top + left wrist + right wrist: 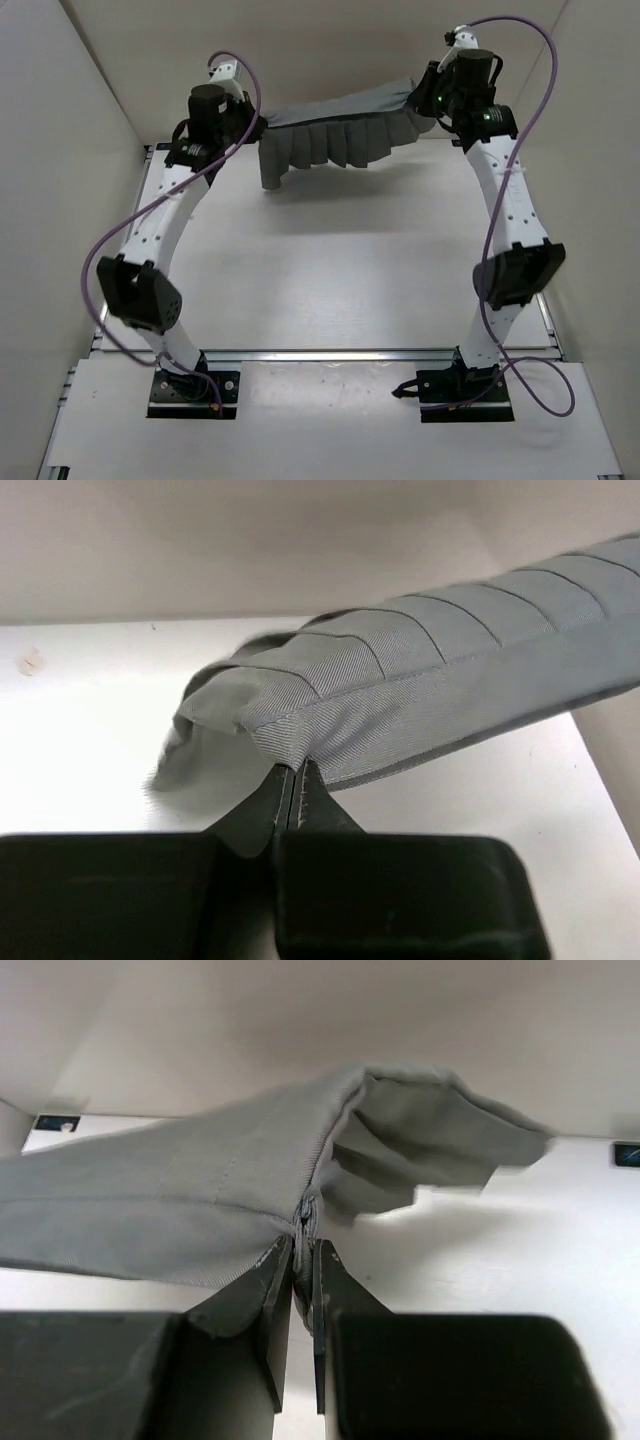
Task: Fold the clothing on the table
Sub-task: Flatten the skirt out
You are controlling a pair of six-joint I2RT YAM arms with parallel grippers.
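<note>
Top external view: my left arm (165, 215) and right arm (505, 200) reach toward twelve o'clock, elbows bowed outward. Left gripper (292, 778) and right gripper (304, 1245) each pinch one end of the mid-grey pleated fabric garment (335, 130), slung between them, pleats drooping, at the matte white table (330, 280)'s twelve o'clock end.

Rear wall: upright flat matte white panel (330, 50). It is the reference for all positions below.

Left side wall: upright matte white panel (50, 200). It meets the rear wall at its left end and runs toward the camera.

Right side wall: matching upright matte white panel (605, 200). It meets the rear wall at its right end.

Markers: two small dark square tags with blue centres (55, 1122) (626, 1153). They sit at the foot of the rear wall, well apart.

Speck: small pale beige fleck (32, 661). It lies just in front of the rear wall's foot.
</note>
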